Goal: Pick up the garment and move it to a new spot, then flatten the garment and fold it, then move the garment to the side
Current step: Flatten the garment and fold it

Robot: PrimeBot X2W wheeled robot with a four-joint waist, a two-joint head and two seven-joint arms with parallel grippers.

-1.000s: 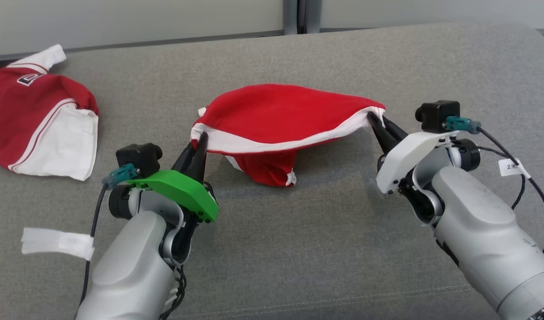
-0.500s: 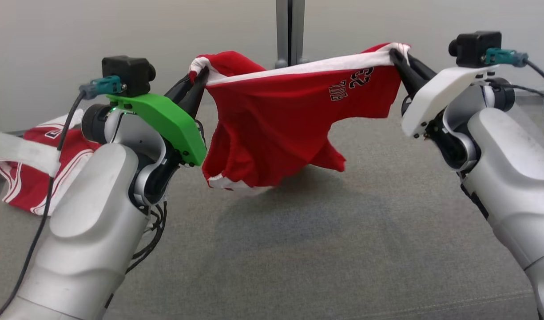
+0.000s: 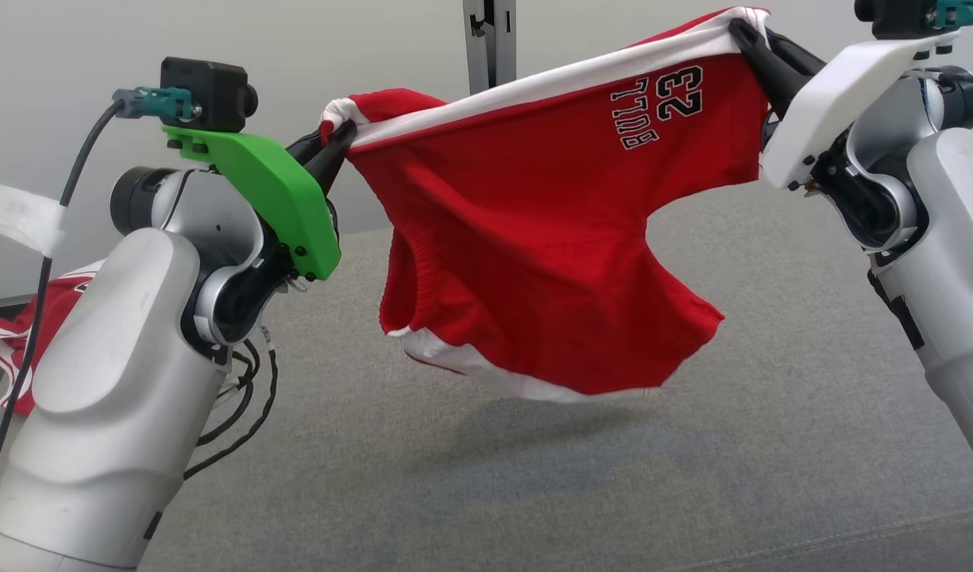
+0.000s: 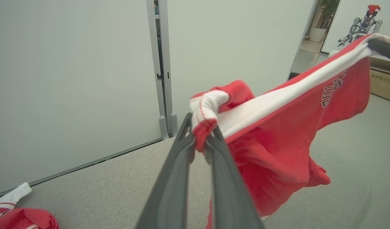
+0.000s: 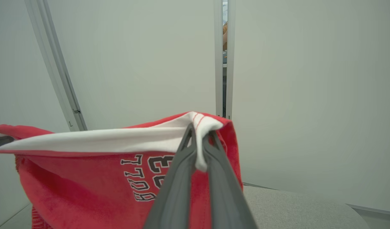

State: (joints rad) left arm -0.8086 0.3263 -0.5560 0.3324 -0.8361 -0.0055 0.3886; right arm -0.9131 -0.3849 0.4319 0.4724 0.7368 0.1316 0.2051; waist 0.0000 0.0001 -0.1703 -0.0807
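Note:
The garment (image 3: 534, 230) is a pair of red shorts with a white stripe down the side and the number 23 showing sideways. It hangs in the air above the grey sofa, stretched between both arms. My left gripper (image 3: 335, 139) is shut on the waist's upper corner (image 4: 202, 122). At the upper right, my right gripper (image 3: 747, 36) is shut on the hem of one leg and stands higher, so the stripe slopes. The other leg dangles free above the cushion.
A second red and white garment (image 3: 25, 334) lies on the grey sofa (image 3: 693, 461) at the far left, seen also in the left wrist view (image 4: 16, 213). A pale wall with a vertical metal post (image 3: 490, 40) stands behind.
Both grippers have lifted the shorts off the cushion and raised them high, the right end higher. The head camera has tilted up, so the whole picture has shifted.

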